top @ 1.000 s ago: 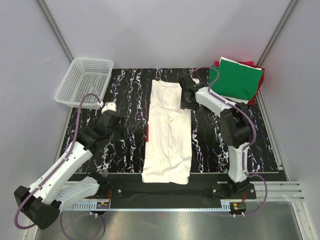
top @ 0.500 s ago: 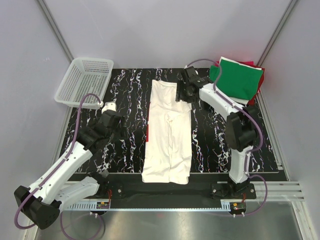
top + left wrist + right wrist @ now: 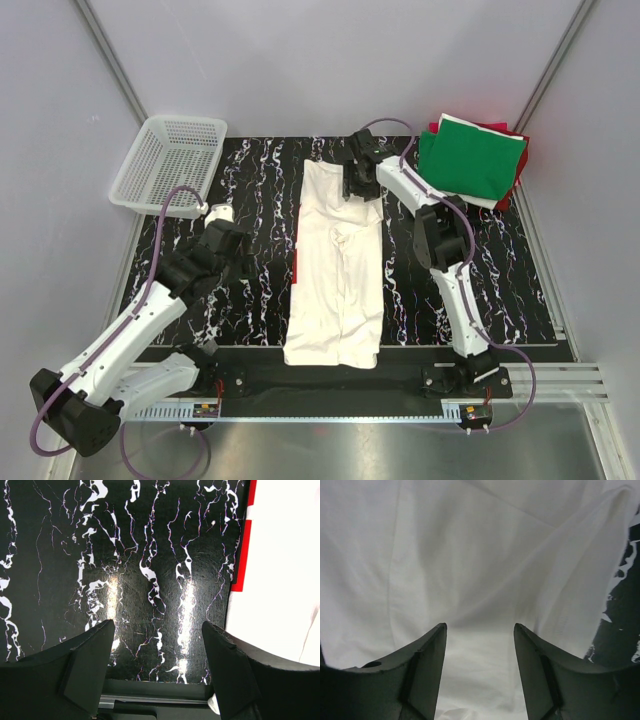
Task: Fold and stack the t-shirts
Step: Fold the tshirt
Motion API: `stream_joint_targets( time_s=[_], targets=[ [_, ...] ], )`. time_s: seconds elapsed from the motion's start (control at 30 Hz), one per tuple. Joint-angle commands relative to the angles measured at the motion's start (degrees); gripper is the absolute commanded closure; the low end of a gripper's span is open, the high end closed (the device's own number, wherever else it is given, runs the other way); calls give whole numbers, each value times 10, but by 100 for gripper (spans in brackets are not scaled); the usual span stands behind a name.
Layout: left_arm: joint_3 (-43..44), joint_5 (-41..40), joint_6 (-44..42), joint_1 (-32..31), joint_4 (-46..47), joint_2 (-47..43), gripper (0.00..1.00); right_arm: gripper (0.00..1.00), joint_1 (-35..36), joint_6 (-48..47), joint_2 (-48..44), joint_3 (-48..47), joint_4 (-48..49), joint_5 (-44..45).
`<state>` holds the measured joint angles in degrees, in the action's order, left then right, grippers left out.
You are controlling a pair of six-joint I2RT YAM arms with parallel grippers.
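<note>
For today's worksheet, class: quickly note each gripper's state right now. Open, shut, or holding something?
Left gripper: open, empty, over the black mat.
Right gripper: open, holding nothing, over the white t-shirt.

I note the long t-shirt (image 3: 335, 270) as cream-white with a red strip along its left edge, on a black mat (image 3: 250, 190) veined white like marble. Far right, a green t-shirt (image 3: 470, 158) covers a red t-shirt (image 3: 522, 160). Far left, the mesh basket (image 3: 165, 165) is white.
</note>
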<state>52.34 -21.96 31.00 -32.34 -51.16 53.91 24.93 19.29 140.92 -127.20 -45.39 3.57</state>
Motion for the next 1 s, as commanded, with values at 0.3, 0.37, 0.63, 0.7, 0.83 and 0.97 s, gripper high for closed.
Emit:
stream_joint_targets(
  time_s=[0.3,0.37,0.63,0.7,0.83,0.97],
  targets=[
    [2,-10,-2,3,14,-1,24,37,-86,-22,-87,32,-2,11],
    [2,-10,-3,3,14,-2,24,39,-81,-11,-101,45,1,-29],
    [1,-10,-2,3,14,0,24,39,-5,-9,-111,35,-15,-16],
    [2,-10,-2,3,14,0,24,38,1,-2,-89,26,-25,-17],
    [2,-9,-3,3,13,-1,24,39,8,8,-29,-38,-66,-26],
    [2,-5,-4,3,15,-3,24,39,20,6,10,-65,-76,-23]
  ],
)
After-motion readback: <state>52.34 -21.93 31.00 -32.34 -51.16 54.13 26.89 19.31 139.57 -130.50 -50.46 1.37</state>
